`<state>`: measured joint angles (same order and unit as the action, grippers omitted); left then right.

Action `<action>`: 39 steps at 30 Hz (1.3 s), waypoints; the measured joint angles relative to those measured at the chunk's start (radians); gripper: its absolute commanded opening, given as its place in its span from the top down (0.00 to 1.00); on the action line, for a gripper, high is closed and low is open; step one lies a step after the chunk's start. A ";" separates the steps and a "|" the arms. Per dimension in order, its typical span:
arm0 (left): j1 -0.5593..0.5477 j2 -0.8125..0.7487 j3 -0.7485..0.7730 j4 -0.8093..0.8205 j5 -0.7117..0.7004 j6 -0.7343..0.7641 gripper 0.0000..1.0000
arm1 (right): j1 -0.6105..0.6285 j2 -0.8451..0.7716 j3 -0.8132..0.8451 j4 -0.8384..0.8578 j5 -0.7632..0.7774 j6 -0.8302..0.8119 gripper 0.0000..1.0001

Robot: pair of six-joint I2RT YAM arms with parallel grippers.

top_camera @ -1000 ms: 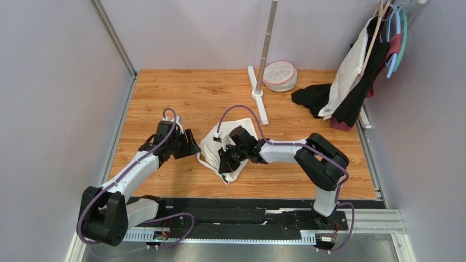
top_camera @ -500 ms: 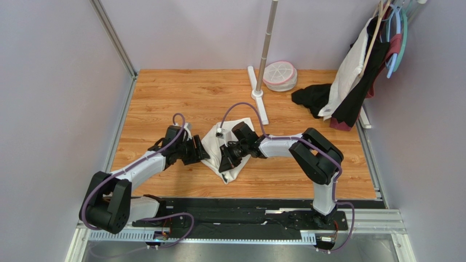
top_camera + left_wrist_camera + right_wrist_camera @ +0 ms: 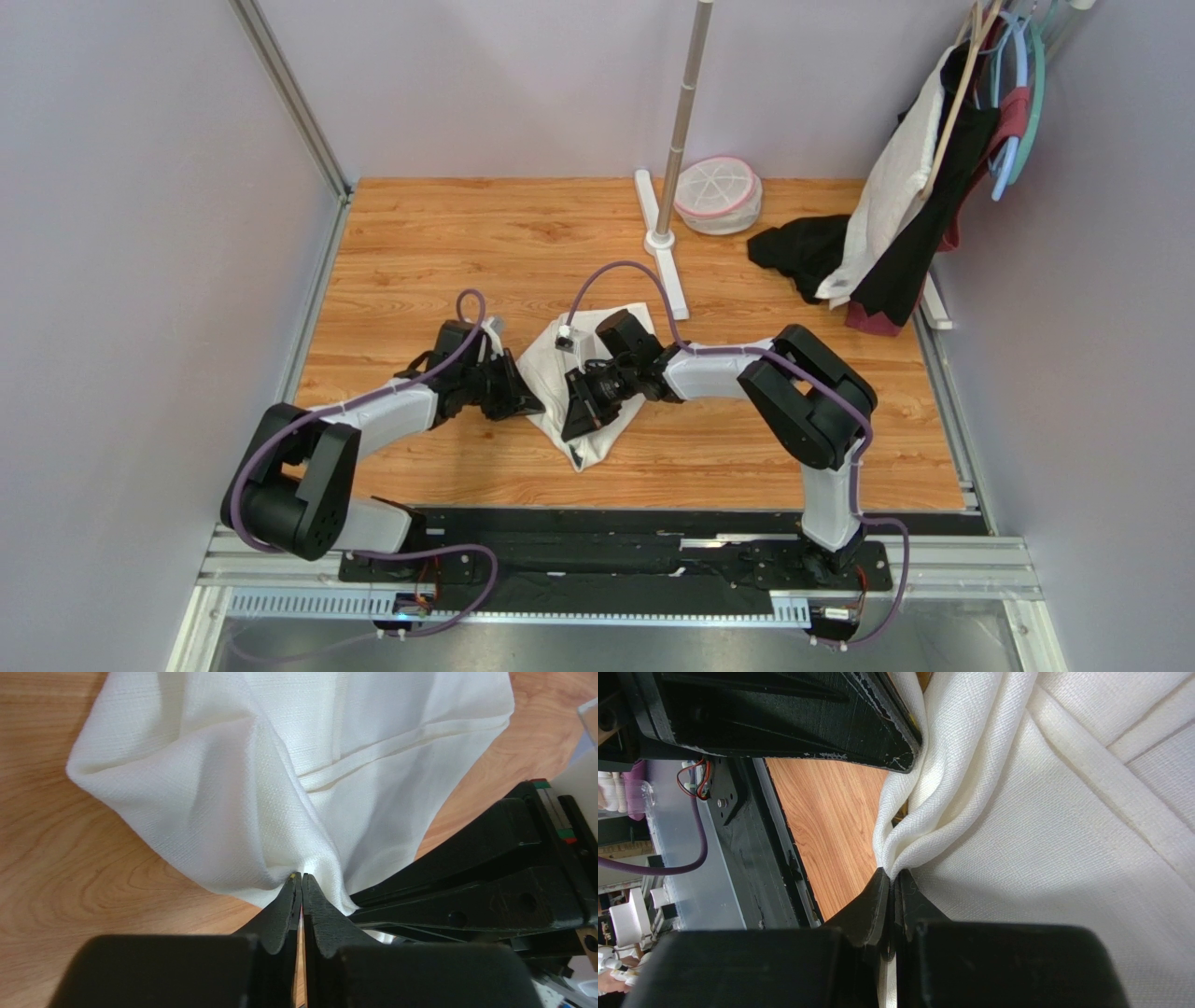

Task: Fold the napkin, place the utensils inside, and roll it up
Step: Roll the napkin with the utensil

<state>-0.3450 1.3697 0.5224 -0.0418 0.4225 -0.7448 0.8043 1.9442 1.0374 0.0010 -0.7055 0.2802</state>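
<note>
Left gripper [image 3: 300, 880] is pinching a raised fold of the napkin [image 3: 544, 367], its jaws pressing together with cloth bunching at the tips. Right gripper [image 3: 892, 875] is likewise clamping a gathered fold, jaws closing fully on it.

Count: one napkin, two grippers, both gripping it.

Napkin is lying crumpled on the wooden table [image 3: 463, 238], a little toward 6 o'clock of the table's centre. Left gripper is meeting it at its 9 o'clock edge; right gripper is reaching in from 3 o'clock. Its 6 o'clock corner is lying near the table's front edge.

One stand [image 3: 683, 112] is rising at the napkin's 1 o'clock, its white foot ending just beside the cloth. One pink-rimmed round basket [image 3: 718, 193] is sitting beside the stand. One black cloth [image 3: 800, 252] is lying at 2 o'clock, well apart.

Bare wood is showing widest from 10 to 12 o'clock and from 3 to 4 o'clock.
</note>
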 measured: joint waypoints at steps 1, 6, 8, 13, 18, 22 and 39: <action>0.000 0.002 0.000 0.007 0.006 -0.005 1.00 | -0.001 0.002 0.001 0.000 -0.003 0.001 1.00; -0.002 0.008 0.000 0.052 0.034 -0.032 1.00 | -0.002 0.006 0.005 0.000 -0.006 0.005 1.00; -0.002 0.020 0.000 0.077 0.040 -0.043 1.00 | -0.003 0.007 0.005 0.000 -0.008 0.005 1.00; -0.002 0.072 -0.005 0.114 0.049 -0.058 1.00 | -0.004 0.007 0.005 0.000 -0.010 0.008 1.00; -0.002 0.045 -0.027 0.137 0.050 -0.053 0.90 | -0.010 0.013 0.007 0.000 -0.019 0.014 1.00; -0.002 -0.093 -0.019 0.101 0.029 -0.017 0.80 | -0.011 0.014 0.008 -0.001 -0.021 0.016 1.00; -0.002 -0.325 -0.103 -0.105 -0.127 0.028 0.86 | -0.012 0.014 0.009 -0.004 -0.020 0.019 1.00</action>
<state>-0.3473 1.0451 0.4191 -0.1471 0.2955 -0.7170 0.7921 1.9583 1.0466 -0.0029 -0.7258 0.2993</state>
